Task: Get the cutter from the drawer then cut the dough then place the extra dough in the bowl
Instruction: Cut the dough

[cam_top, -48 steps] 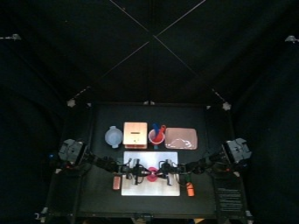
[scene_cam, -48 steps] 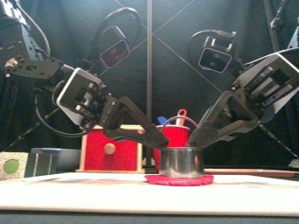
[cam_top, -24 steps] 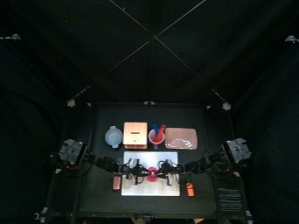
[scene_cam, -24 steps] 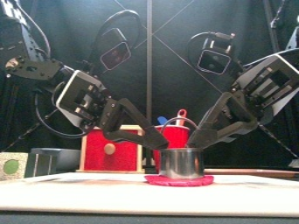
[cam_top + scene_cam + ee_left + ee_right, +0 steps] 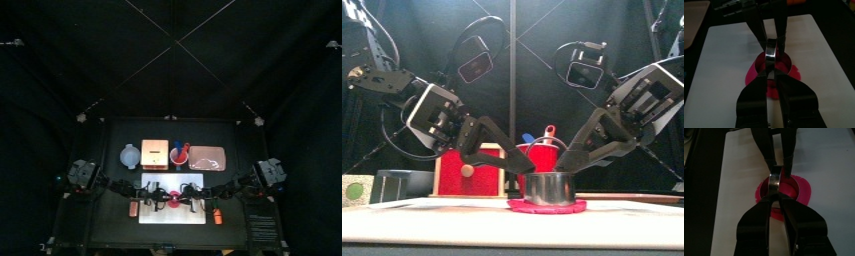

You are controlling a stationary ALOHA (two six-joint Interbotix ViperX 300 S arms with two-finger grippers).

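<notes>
Middle of the board [image 5: 174, 215], cutter [image 5: 547, 186] sits upright on the dough [image 5: 547, 207], dead between both arms. Left fingers [image 5: 751, 102] pinch the left end of its handle, right fingers [image 5: 757, 228] the right.

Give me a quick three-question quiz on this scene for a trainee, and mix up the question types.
1. True or false: the cutter stands on the dough.
2. How many tools grip the cutter? A: none. B: one. C: two.
3. Fill the gap: the dough lies on the white ____.

Key:
1. True.
2. C. The left tool and the right tool both pinch its handle, from opposite sides.
3. cutting board.
</notes>
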